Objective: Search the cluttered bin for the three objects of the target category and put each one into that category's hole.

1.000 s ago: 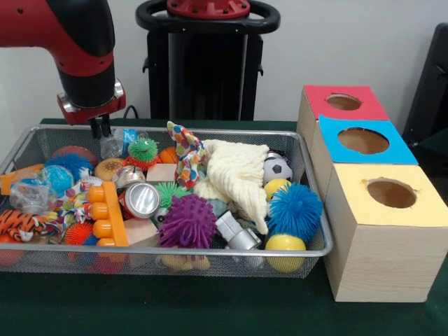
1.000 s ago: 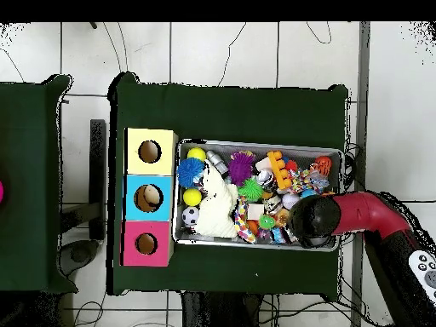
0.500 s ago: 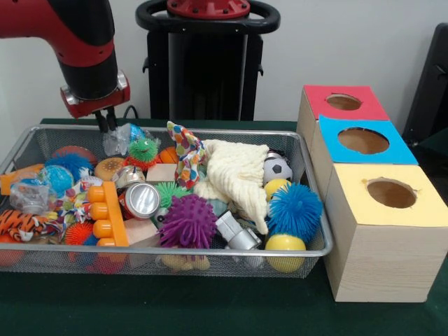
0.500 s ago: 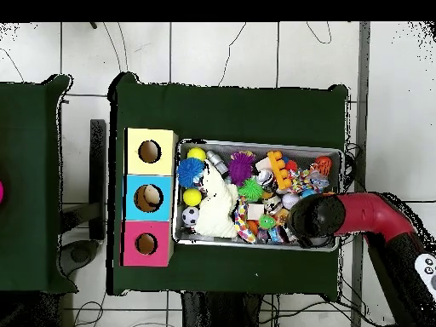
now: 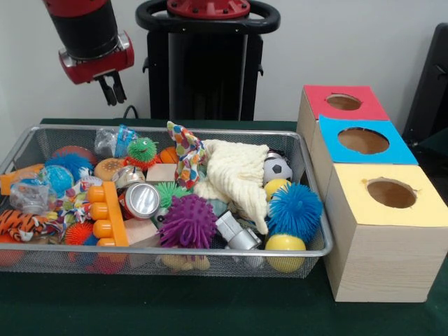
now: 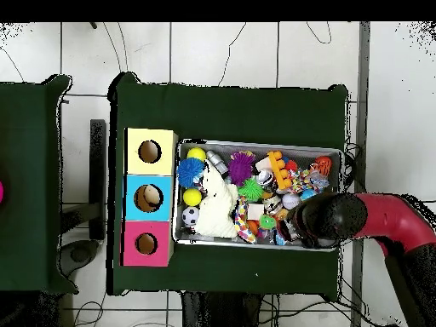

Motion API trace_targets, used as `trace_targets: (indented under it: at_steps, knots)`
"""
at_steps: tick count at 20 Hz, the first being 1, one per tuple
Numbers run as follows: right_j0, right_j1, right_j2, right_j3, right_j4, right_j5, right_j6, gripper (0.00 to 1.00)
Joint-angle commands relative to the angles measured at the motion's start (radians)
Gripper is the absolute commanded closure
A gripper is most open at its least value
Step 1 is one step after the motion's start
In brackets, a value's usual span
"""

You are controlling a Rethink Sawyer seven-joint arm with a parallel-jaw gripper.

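Observation:
My gripper (image 5: 112,89) hangs above the far left corner of the wire bin (image 5: 175,129), its fingers close together with nothing between them. Below it a crushed clear plastic bottle lies in the bin beside a green spiky ball (image 5: 142,149). The bin also holds a purple spiky ball (image 5: 187,220), a blue spiky ball (image 5: 295,208), a silver can (image 5: 142,199), a cream cloth (image 5: 234,175) and a small soccer ball (image 5: 278,169). In the overhead view the arm (image 6: 328,217) covers the gripper at the bin's right end (image 6: 339,153).
Three boxes with round holes stand beside the bin: red-topped (image 5: 315,101), blue-topped (image 5: 332,133) and yellow-topped (image 5: 357,203). An orange block toy (image 5: 106,213), yellow balls (image 5: 285,245) and a patterned cloth (image 5: 185,150) crowd the bin. Dark green cloth covers the table (image 5: 210,308).
The gripper has risen from the clear bottle to well above the bin. The bottle lifted slightly, then dropped back into the bin.

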Motion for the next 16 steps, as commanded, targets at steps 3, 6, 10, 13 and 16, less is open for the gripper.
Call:
trace_targets:
  at_steps: [3,6,10,13,16]
  knots:
    - [0.009,-0.097,0.079,0.059,0.036,0.034,-0.199,1.00]
    - [0.015,-0.096,0.074,0.058,0.025,0.020,-0.188,1.00]
    - [0.035,-0.094,0.045,0.049,-0.027,-0.029,-0.152,1.00]
    - [0.061,-0.060,0.003,0.041,-0.085,-0.048,-0.117,1.00]
    - [0.093,-0.004,-0.035,0.016,-0.132,-0.031,-0.100,1.00]
